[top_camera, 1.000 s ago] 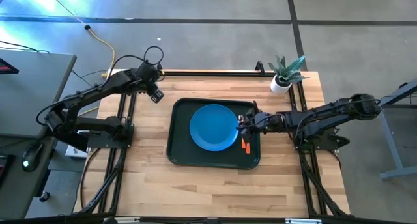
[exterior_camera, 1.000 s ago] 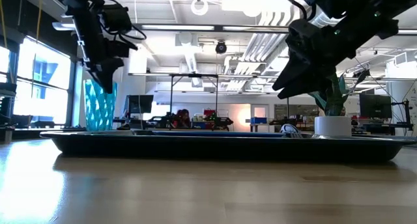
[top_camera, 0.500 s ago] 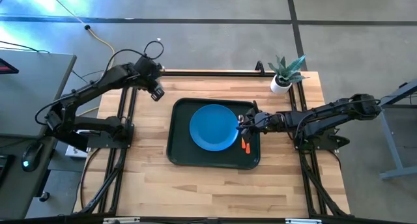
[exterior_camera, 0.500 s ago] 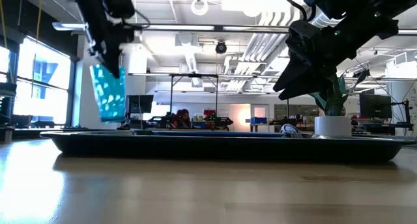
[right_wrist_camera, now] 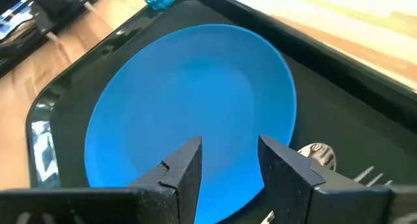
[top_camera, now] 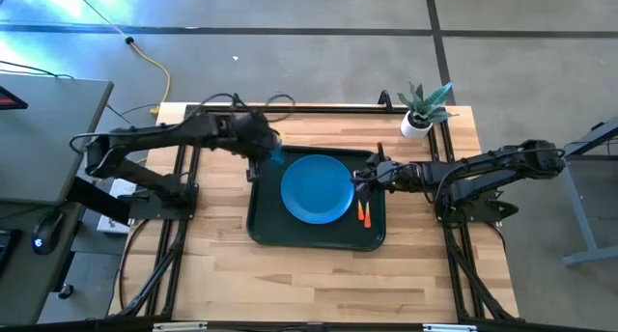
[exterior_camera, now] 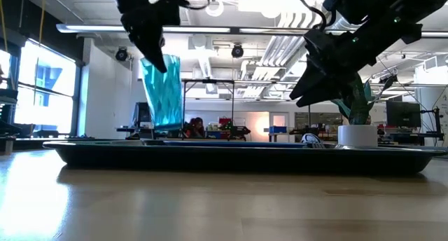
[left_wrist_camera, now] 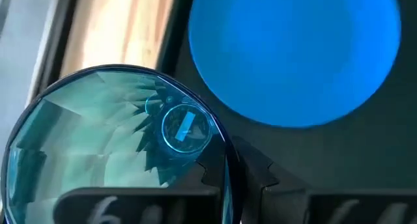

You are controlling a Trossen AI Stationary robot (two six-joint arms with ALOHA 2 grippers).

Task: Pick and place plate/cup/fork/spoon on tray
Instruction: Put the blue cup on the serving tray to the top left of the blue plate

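The dark green tray (top_camera: 261, 226) lies mid-table with the blue plate (top_camera: 316, 188) flat on it. The fork and spoon lie on the tray right of the plate, orange handles (top_camera: 364, 214) side by side; the spoon's bowl (right_wrist_camera: 317, 152) and the fork's tines (right_wrist_camera: 368, 178) show in the right wrist view. My left gripper (top_camera: 263, 144) is shut on the teal cup (top_camera: 276, 157) over the tray's far left corner. My right gripper (top_camera: 359, 180) is open and empty above the plate's right edge (right_wrist_camera: 228, 162). My left gripper holds the cup by its rim (left_wrist_camera: 225, 152), one finger inside the cup and one finger (left_wrist_camera: 260, 182) outside, pinching the wall. The fingers come from above, pointing down. The cup (exterior_camera: 161, 90) hangs below them, mouth up, slightly tilted, just above the tray.
A white pot with a spiky plant (top_camera: 417, 115) stands at the table's far right corner. The tray's raised rim (exterior_camera: 231, 153) runs across the low view. A grey desk (top_camera: 39, 129) stands left of the table. Bare wood lies near the table's front edge.
My left gripper has lifted the cup clear of the table at the far left and carried it toward the table's right edge, to above the tray's far left corner. The cup has stayed mouth up in the hold.
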